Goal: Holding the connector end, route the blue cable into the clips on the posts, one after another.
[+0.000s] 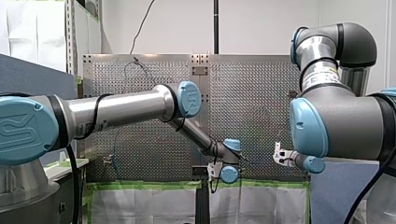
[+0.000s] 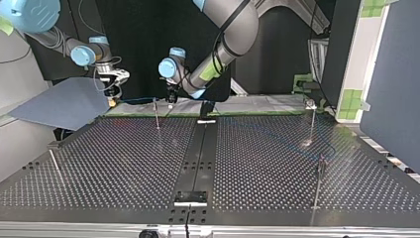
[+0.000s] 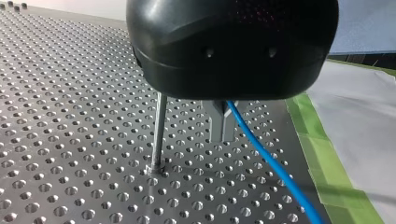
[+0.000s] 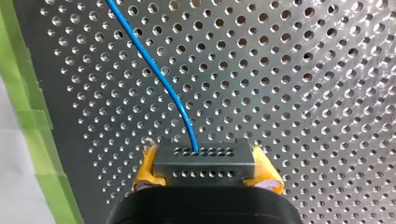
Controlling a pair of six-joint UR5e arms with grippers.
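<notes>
Site: this is looking like a robotics lab test cell, not a home or a shop. Two grey industrial arms with blue joint caps, my left arm [image 1: 121, 105] and my right arm [image 1: 341, 116], are reaching toward an upright perforated metal board [image 2: 124, 163] of the breadboard kind, its holes running in a regular grid. Thin metal posts [image 2: 156, 114] are standing in it as fixtures. Green tape [image 3: 327, 158] is lining the board's edge over a white sheet [image 3: 359, 116]. Blue-grey partition panels [image 2: 391, 84] are screening the cell. A slotted metal upright [image 1: 70, 32] is rising beside a plain white wall [image 1: 266, 23], and black cabling [image 1: 142, 21] is hanging down the wall.
</notes>
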